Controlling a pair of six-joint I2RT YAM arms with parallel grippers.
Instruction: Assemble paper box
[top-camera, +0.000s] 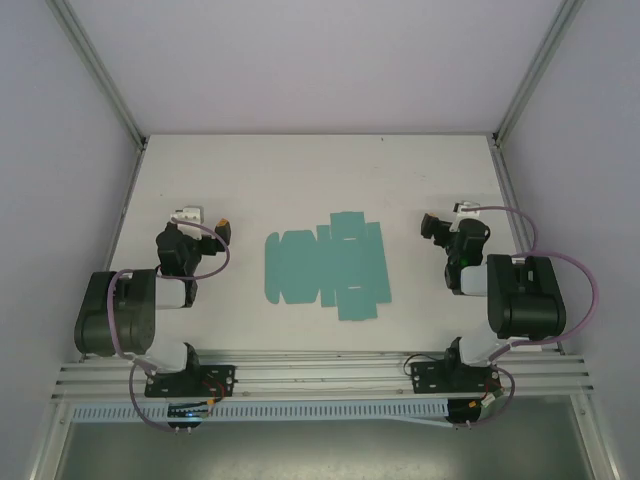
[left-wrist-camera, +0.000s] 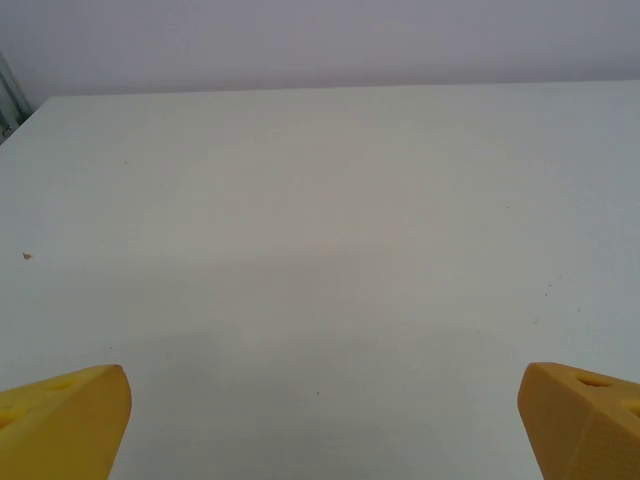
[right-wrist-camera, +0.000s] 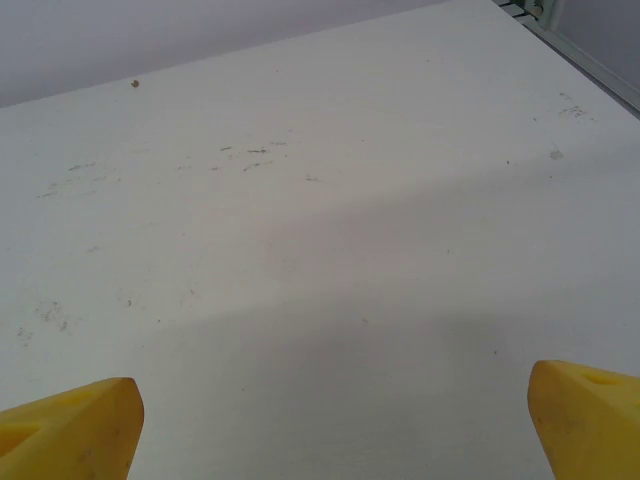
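My left gripper (top-camera: 206, 219) waits on the left of the white table (top-camera: 300, 170), arm tucked close to its base, yellow fingers (left-wrist-camera: 70, 420) spread wide over bare surface and grasping nothing. The thin teal-green die-cut paper box sheet (top-camera: 325, 265) lies flat and unfolded in the middle between my arms, apart from both, which I judge leaves its flaps reachable from either side. My right gripper (top-camera: 448, 217) mirrors that tucked pose on the right, equally released and empty, angled down at scuffed tabletop

The paper box (top-camera: 325, 265), a teal die-cut sheet, lies flat and unfolded mid-table, flaps spread out
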